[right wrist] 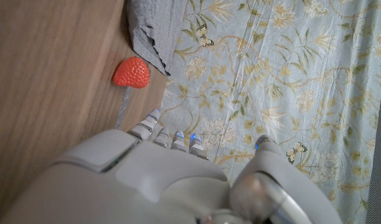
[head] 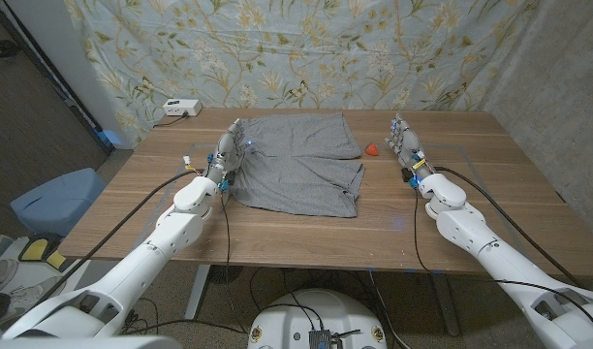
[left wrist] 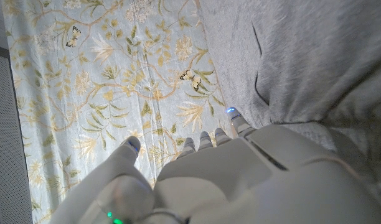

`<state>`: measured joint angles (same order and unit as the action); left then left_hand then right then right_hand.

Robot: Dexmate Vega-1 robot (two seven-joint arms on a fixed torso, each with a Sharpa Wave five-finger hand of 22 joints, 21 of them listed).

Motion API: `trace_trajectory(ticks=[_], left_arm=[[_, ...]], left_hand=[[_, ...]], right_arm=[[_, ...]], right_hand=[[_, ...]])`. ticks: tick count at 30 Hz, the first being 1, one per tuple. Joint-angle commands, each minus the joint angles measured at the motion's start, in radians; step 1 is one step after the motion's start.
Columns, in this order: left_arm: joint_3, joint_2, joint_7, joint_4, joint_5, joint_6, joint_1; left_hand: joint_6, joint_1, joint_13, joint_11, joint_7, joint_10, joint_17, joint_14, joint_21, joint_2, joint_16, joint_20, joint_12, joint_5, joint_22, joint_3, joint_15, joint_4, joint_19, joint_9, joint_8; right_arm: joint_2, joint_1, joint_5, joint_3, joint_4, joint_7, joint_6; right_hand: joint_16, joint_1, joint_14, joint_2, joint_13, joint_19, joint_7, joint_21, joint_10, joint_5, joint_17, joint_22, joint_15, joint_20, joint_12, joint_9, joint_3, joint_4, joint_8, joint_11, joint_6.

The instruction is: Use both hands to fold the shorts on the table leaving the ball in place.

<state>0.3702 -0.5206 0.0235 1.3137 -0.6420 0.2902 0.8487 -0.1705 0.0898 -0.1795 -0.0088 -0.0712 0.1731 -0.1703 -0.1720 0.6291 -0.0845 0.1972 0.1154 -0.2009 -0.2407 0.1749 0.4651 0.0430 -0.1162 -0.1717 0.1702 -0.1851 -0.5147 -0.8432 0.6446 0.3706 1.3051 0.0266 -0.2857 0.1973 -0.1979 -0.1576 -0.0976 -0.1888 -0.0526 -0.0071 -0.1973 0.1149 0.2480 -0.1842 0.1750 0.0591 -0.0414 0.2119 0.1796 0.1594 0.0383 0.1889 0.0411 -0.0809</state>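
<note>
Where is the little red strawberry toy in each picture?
Head view: the red strawberry toy lies on the table, between the grey shorts and the right hand.
Left wrist view: not in it.
Right wrist view: the strawberry toy lies on the wood beside the shorts' edge.
Shared landmark: the grey shorts.

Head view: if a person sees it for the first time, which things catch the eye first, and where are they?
First the grey shorts, spread flat on the middle of the wooden table. Next the small red strawberry-shaped object just off their right edge; the task calls it a ball, but the right wrist view shows a strawberry form. The left hand is at the shorts' left edge and the right hand stands beyond the red object, apart from the cloth.
</note>
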Motion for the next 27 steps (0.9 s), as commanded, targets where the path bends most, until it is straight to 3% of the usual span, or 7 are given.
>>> trace_trajectory(ticks=[1, 4, 6, 7, 10, 26, 27], left_arm=[[0.016, -0.041, -0.076, 0.051, 0.1, -0.001, 0.023], [0.022, -0.072, -0.144, 0.094, 0.175, -0.017, 0.041], [0.026, -0.095, -0.177, 0.118, 0.223, -0.025, 0.051], [0.027, -0.107, -0.187, 0.129, 0.243, -0.03, 0.055], [0.031, -0.143, -0.225, 0.172, 0.303, -0.058, 0.071], [0.005, -0.332, -0.244, 0.379, 0.429, -0.246, 0.162], [0.003, -0.342, -0.242, 0.387, 0.434, -0.251, 0.167]], left_hand=[[-0.126, 0.025, -0.004, 0.014, -0.016, 0.143, -0.006, -0.054, -0.002, 0.008, 0.014, 0.054, -0.019, 0.0, 0.005, -0.001, 0.045, 0.02, -0.09, 0.006, -0.012], [-0.038, 0.06, -0.006, 0.027, -0.023, 0.052, -0.006, 0.006, -0.029, 0.012, 0.015, 0.091, -0.041, 0.011, 0.008, 0.004, 0.073, 0.054, -0.102, 0.007, -0.027], [0.018, 0.079, -0.007, 0.044, -0.011, 0.017, -0.007, 0.042, -0.041, 0.008, 0.018, 0.096, -0.046, 0.019, 0.011, 0.009, 0.084, 0.072, -0.106, 0.007, -0.035], [0.028, 0.086, -0.007, 0.029, -0.013, 0.003, -0.007, 0.05, -0.044, 0.005, 0.017, 0.097, -0.048, 0.022, 0.011, 0.012, 0.081, 0.078, -0.105, 0.007, -0.034], [0.048, 0.105, -0.008, 0.041, -0.013, -0.028, -0.008, 0.072, -0.048, -0.002, 0.017, 0.097, -0.052, 0.03, 0.013, 0.02, 0.078, 0.093, -0.096, 0.007, -0.03], [0.056, 0.148, -0.009, 0.034, -0.006, -0.054, -0.009, 0.096, -0.066, -0.023, 0.007, 0.098, -0.043, 0.046, 0.016, 0.039, 0.081, 0.13, -0.09, 0.009, -0.012], [0.056, 0.15, -0.009, 0.045, -0.005, -0.059, -0.009, 0.097, -0.067, -0.024, 0.007, 0.098, -0.043, 0.047, 0.016, 0.04, 0.082, 0.132, -0.088, 0.009, -0.011]], right_arm=[[-0.046, -0.019, -0.071, 0.018, 0.065, -0.051, 0.028], [-0.075, -0.028, -0.115, 0.029, 0.111, -0.087, 0.062], [-0.096, -0.032, -0.149, 0.039, 0.141, -0.104, 0.083], [-0.107, -0.035, -0.165, 0.043, 0.159, -0.115, 0.096], [-0.137, -0.043, -0.21, 0.055, 0.207, -0.139, 0.132], [-0.259, -0.081, -0.391, 0.11, 0.462, -0.221, 0.378], [-0.265, -0.082, -0.403, 0.115, 0.477, -0.223, 0.393]], right_hand=[[0.009, -0.037, 0.016, -0.01, -0.004, -0.01, -0.01, -0.007, -0.009, 0.0, -0.003, 0.002, 0.02, -0.026, 0.008, 0.002, 0.02, -0.018, 0.006, 0.002, 0.001], [0.009, -0.061, 0.02, -0.018, -0.005, -0.004, -0.024, -0.004, -0.019, -0.005, -0.004, 0.002, 0.025, -0.04, 0.009, 0.002, 0.033, -0.034, 0.01, 0.008, 0.012], [0.009, -0.069, 0.02, -0.021, -0.005, -0.002, -0.028, -0.003, -0.021, -0.007, -0.004, 0.003, 0.027, -0.045, 0.009, 0.002, 0.038, -0.04, 0.012, 0.006, 0.017], [0.01, -0.077, 0.024, -0.024, -0.006, 0.0, -0.031, -0.003, -0.023, -0.008, -0.004, 0.003, 0.028, -0.047, 0.009, 0.003, 0.042, -0.044, 0.013, 0.006, 0.021], [0.013, -0.095, 0.036, -0.032, -0.006, -0.001, -0.035, -0.003, -0.035, -0.013, -0.005, 0.003, 0.027, -0.05, 0.011, 0.003, 0.054, -0.055, 0.015, 0.005, 0.029], [0.022, -0.143, 0.067, -0.074, -0.008, -0.023, -0.049, -0.012, -0.057, -0.033, -0.009, 0.005, 0.009, -0.035, 0.012, 0.004, 0.097, -0.077, 0.013, 0.0, 0.047], [0.023, -0.145, 0.07, -0.075, -0.008, -0.024, -0.048, -0.012, -0.058, -0.034, -0.009, 0.005, 0.007, -0.035, 0.012, 0.004, 0.099, -0.078, 0.013, -0.001, 0.048]])
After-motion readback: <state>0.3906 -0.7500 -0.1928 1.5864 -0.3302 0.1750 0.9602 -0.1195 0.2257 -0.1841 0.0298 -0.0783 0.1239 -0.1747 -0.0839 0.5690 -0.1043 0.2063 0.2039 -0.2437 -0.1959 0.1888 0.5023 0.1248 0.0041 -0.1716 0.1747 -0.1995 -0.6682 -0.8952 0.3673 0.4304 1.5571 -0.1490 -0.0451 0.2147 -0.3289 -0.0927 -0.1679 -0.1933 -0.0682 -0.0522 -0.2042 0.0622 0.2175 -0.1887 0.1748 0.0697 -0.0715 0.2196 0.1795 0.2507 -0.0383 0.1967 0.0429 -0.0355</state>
